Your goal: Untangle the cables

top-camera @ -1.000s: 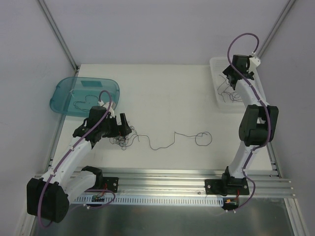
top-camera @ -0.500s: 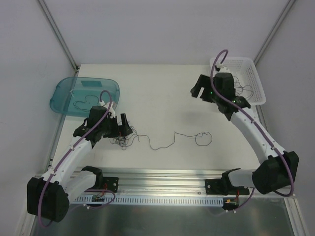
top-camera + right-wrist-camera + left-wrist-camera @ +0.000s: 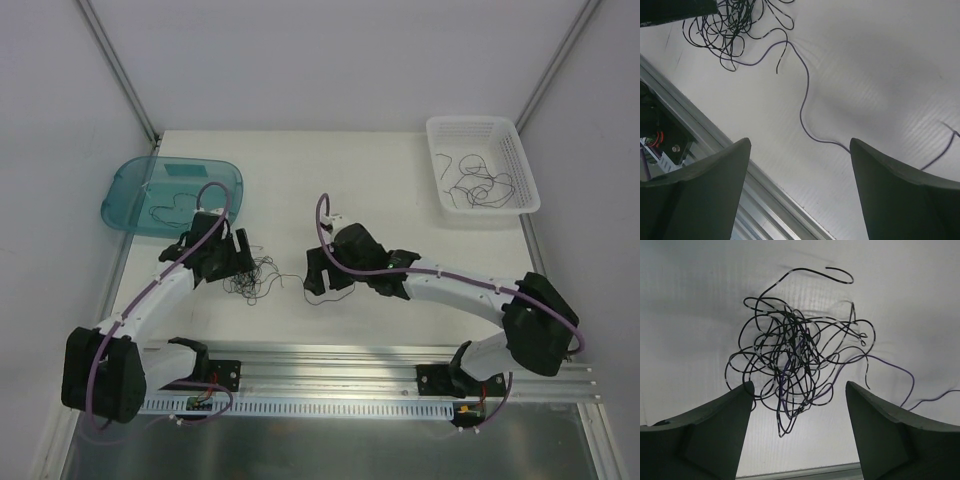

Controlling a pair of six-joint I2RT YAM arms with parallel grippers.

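Observation:
A dense tangle of thin dark cables (image 3: 253, 283) lies on the white table at left of centre; in the left wrist view the tangle (image 3: 795, 355) sits just beyond my open fingers. My left gripper (image 3: 240, 258) (image 3: 798, 387) is open and empty, close over the tangle's near edge. One loose cable (image 3: 803, 107) trails from the tangle (image 3: 727, 27) towards the right. My right gripper (image 3: 317, 273) (image 3: 800, 142) is open and empty, low over this cable, which runs between its fingers. In the top view the right arm hides most of that cable.
A teal tray (image 3: 125, 185) at back left holds one cable (image 3: 165, 212). A white basket (image 3: 515, 150) at back right holds several cables (image 3: 480, 190). The aluminium rail (image 3: 340, 375) (image 3: 695, 135) runs along the table's near edge, close to the right gripper.
The right arm has swung from the white basket at back right down to the table's centre, over the loose cable. The left gripper has shifted slightly by the tangle.

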